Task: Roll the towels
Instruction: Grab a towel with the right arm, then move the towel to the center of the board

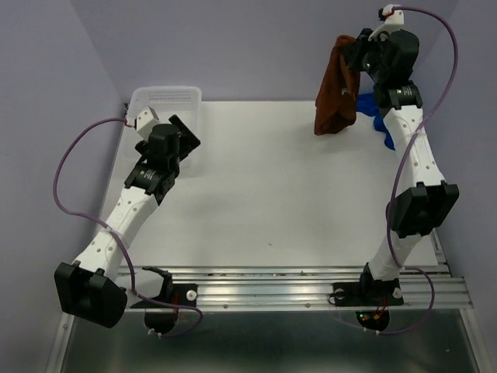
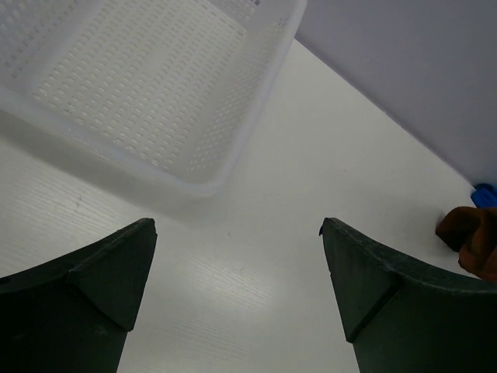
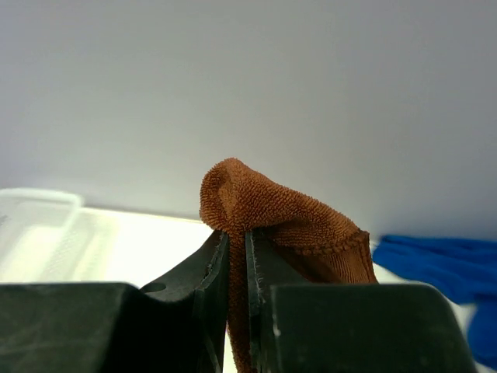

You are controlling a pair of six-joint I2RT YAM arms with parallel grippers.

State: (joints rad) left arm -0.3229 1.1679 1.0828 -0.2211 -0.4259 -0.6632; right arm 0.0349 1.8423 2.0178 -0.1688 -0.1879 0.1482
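At the far left corner of the table stood one white perforated basket, with nothing seen inside it. Just in front of it hovered the left gripper, its two dark fingers spread wide apart and holding nothing; between them the wrist view showed only bare tabletop and the basket's near corner. A purple cable looped out from the left arm, and a second cable arched over the right arm, making two in all.

Across the middle the white surface lay bare, with a metal rail along the near edge where the two arm bases were bolted.

At the far right, the right gripper was raised above the table with its fingers pressed together on a top fold of the rust-brown towel, which hung down from it in a long drape; whether its lower edge touched the table could not be told. Just to the right of it, the blue towel lay crumpled on the table near the far edge, partly hidden behind the right arm in the top view. Two towels in total, one hanging, one lying
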